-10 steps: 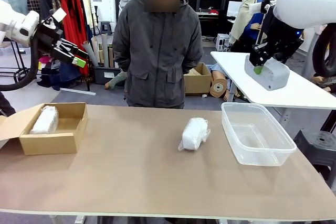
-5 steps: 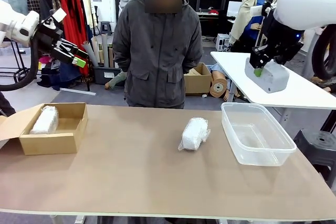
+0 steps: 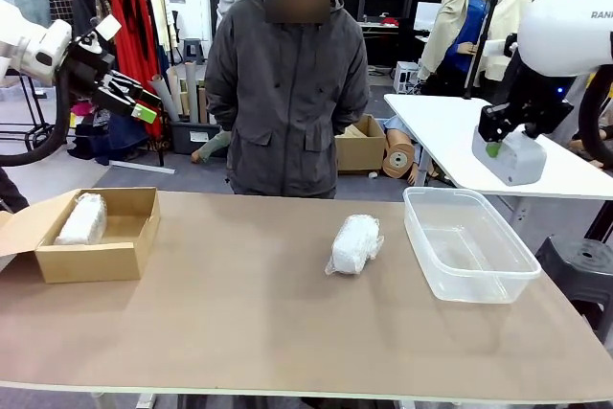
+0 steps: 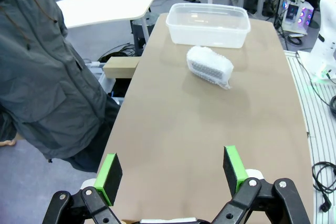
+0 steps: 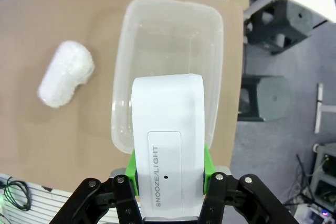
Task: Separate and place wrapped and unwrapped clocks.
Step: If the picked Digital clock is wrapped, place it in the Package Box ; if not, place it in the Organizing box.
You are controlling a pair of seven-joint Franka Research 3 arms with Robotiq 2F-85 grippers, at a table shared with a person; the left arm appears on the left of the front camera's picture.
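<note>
Bare clock [image 5: 168,145] is clamped in the right tool [image 5: 169,178] and held high. The clear tub [image 5: 173,9] is seen straight below it, long axes roughly lined up. Left tool [image 4: 172,169] is spread wide, nothing gripped.

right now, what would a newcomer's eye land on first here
The right gripper holds a bare white clock high at the right end of the table, above the clear tub. A wrapped clock lies alone mid-table, just left of the tub. A second wrapped clock sits in the open cardboard box at the left end.
</note>
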